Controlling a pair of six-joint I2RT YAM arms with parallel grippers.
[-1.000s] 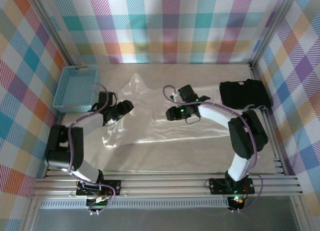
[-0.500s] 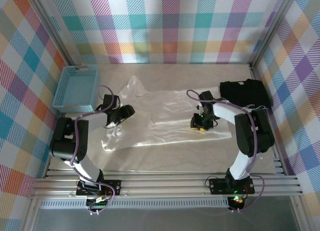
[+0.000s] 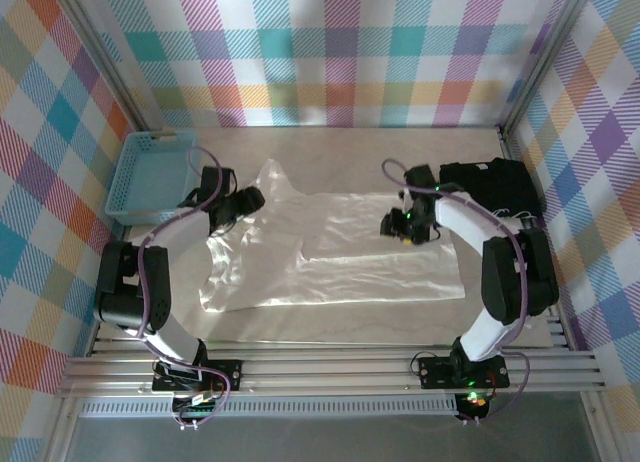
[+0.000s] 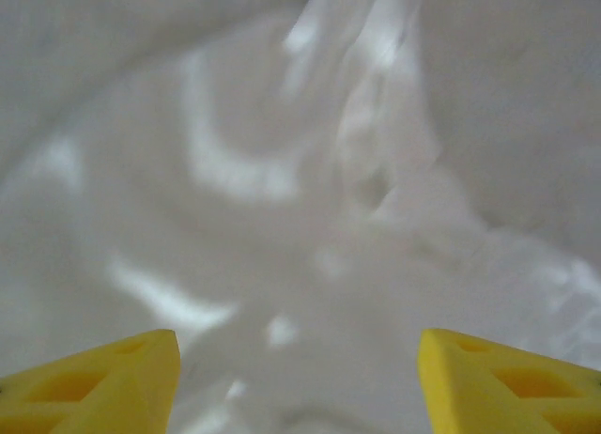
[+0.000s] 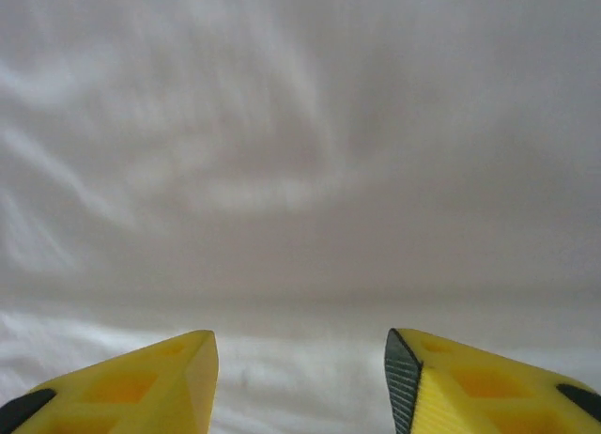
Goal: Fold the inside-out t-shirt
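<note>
A: Both hands have moved since a second ago, haven't they?

B: Yes. The right hand (image 3: 395, 227) was over the middle of the shirt (image 3: 350, 272), then swung out to the right and nearer. Now it sits a little farther back, over the shirt's right part and close to the black garment (image 3: 488, 187). The left hand (image 3: 250, 199) has gone a bit farther back too, towards the corner of the basket (image 3: 140, 217).

A: And the shirt?

B: It's spread about as wide as before, but has shifted nearer. It lies on the worktop (image 3: 330, 327) in the middle, between the two arms, and its near right corner reaches well out to the right.

A: How does it look?

B: White to cream, thin, with a sheen that catches the light, and wrinkled all over. A pointed part sticks up at the far left, just beside the left hand. An upper layer lies across the far half, with a fairly straight edge running left to right. The left side is rumpled and uneven.

A: Is either hand holding it?

B: No. In the left wrist view the yellow fingers (image 4: 103, 382) stand wide apart, with nothing between them and bright, blurred cloth beyond. In the right wrist view the fingers (image 5: 141, 378) also show a clear gap with nothing in it, and there is smoother cloth beyond with a fold line crossing it.
</note>
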